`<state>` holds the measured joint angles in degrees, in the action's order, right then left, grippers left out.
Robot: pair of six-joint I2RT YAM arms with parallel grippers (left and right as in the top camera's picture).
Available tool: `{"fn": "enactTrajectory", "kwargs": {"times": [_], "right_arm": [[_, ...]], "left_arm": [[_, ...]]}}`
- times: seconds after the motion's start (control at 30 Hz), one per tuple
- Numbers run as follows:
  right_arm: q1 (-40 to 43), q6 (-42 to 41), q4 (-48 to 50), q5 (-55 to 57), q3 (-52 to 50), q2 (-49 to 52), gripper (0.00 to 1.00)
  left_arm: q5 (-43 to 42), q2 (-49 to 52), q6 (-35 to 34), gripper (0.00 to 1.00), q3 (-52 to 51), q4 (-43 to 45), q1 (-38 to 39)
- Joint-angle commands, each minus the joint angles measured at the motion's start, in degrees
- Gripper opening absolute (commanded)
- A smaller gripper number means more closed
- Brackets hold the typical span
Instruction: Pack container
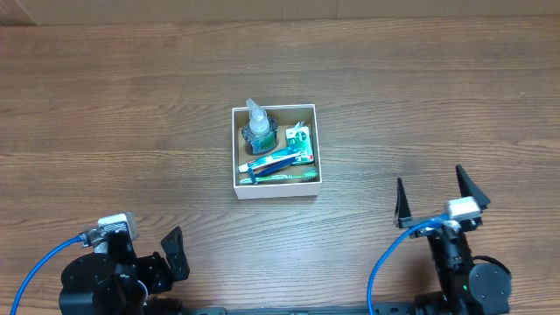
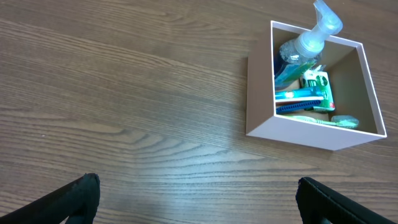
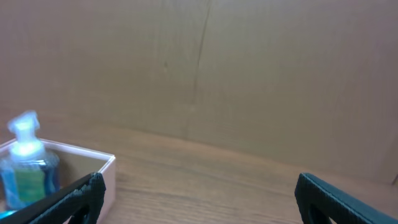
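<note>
Right tool [image 1: 429, 179] sits at the near edge of the counter [image 1: 105, 114], fingers spread wide, nothing btw them. Left tool [image 2: 200, 198] is likewise wide & empty, raised at the near-left corner. Both are well apart from the container [image 1: 278, 186], prob parked there so neither arm shadows or bumps it.

Container stands approx mid-counter, farther out than both tools, open face up. It's square, so no real long axis; its walls sit slightly skewed vs the wood grain.

Inside:
- Pump bottle [image 1: 258, 129] stands upright in the far-left corner, prob bc it's too tall to lie flat. Can't tell for sure which way the spout points.
- Toothpaste tube [image 1: 278, 161] lies flat near the front wall, long axis running left-right w/ a slight tilt. I'd guess its length fits best that way.
- Green toothbrush [image 1: 282, 176] lies just beside it, same direction, closer to that wall.
- Small green-white packet [image 1: 299, 137] fills the far-right gap.

No loose item shows on the counter, so I judge packing done or nearly so.
</note>
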<state>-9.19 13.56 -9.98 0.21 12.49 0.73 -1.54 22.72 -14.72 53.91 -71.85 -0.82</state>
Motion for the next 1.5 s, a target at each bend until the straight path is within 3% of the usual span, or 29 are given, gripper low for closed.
{"fn": "enactTrajectory", "kwargs": {"times": [0.0, 0.23, 0.27, 1.47], "right_arm": [[0.0, 4.3, 4.3, -0.3, -5.3, -0.6, 1.00], [0.0, 4.2, 7.9, -2.5, -12.1, -0.6, 1.00], [-0.1, 3.8, 4.8, -3.5, -12.0, -0.6, 1.00], [0.0, 2.3, 5.2, -2.3, -12.0, -0.6, 1.00]], "left_arm": [[-0.6, -0.2, -0.7, 1.00, -0.3, 0.1, 0.2], [-0.6, -0.2, -0.7, 1.00, -0.3, 0.1, 0.2], [-0.6, -0.2, -0.7, 1.00, -0.3, 0.1, 0.2], [0.1, -0.7, 0.1, 1.00, -1.7, 2.9, 0.1]]}}
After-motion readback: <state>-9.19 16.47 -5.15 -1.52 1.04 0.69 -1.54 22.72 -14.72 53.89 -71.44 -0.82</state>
